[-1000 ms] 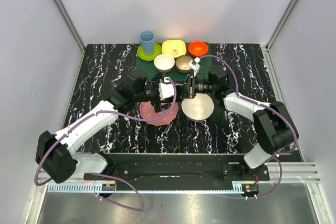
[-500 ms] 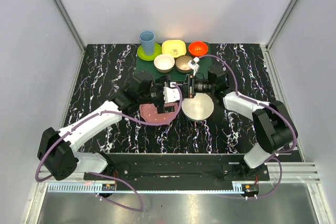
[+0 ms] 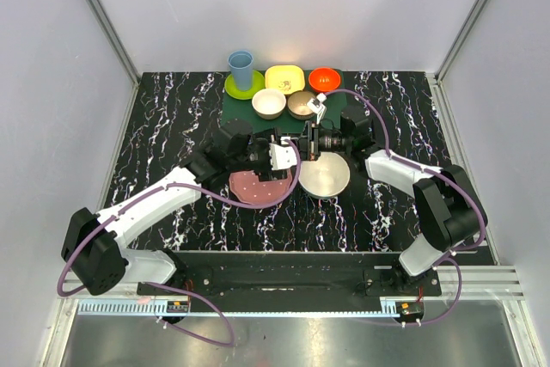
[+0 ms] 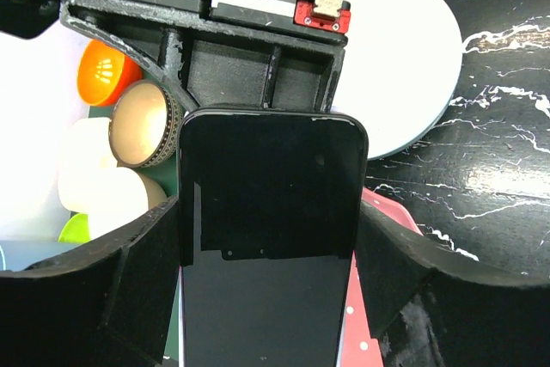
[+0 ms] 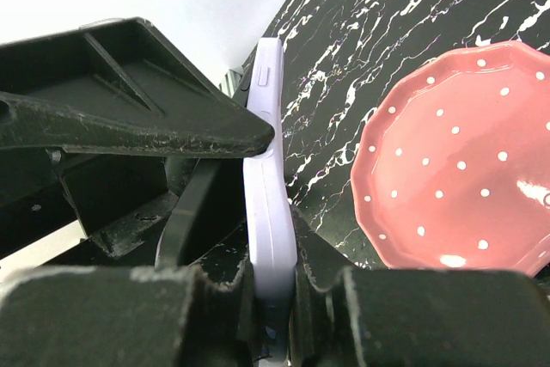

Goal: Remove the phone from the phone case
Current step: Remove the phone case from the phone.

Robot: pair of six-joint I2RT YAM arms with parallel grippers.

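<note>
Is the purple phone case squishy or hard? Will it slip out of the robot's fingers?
Probably a bit bendy: the phone case looks slightly curved where the right gripper pinches it. It's thin, so likely light. Its smooth sides might slip, but the pinch looks snug.
</note>
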